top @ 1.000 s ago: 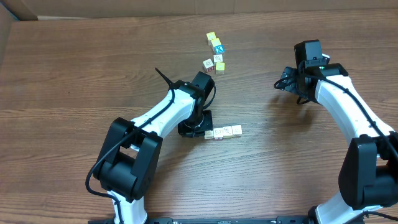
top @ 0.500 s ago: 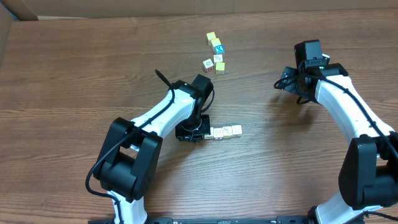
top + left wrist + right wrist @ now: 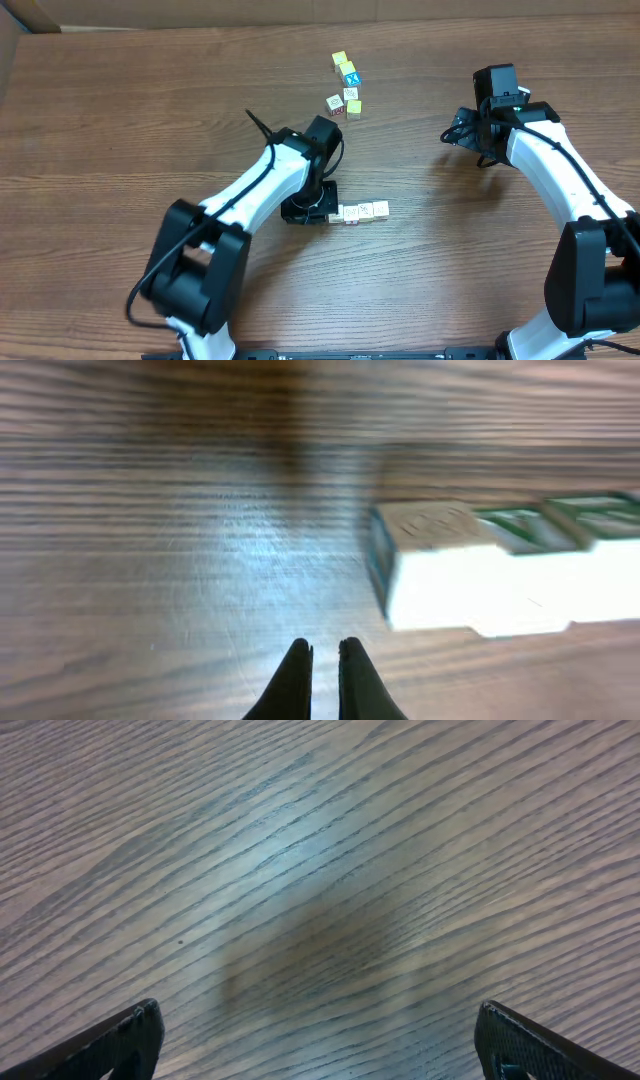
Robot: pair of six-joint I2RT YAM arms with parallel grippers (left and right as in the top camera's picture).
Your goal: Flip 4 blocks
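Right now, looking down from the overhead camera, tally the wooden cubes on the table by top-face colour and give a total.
Blue cube with white X: 1
Yellow-topped cubes: 3
Cream-topped cubes in the far cluster: 2
Cream-topped cubes in the near row: 4
Total: 10

Bright, even light was recorded on the table (image 3: pixel 120 120), pale glare was noted on its grain in both wrist views, a soft shadow was seen mid-frame in the right, and the blocks (image 3: pixel 500 575) were rendered blurred, washed out.
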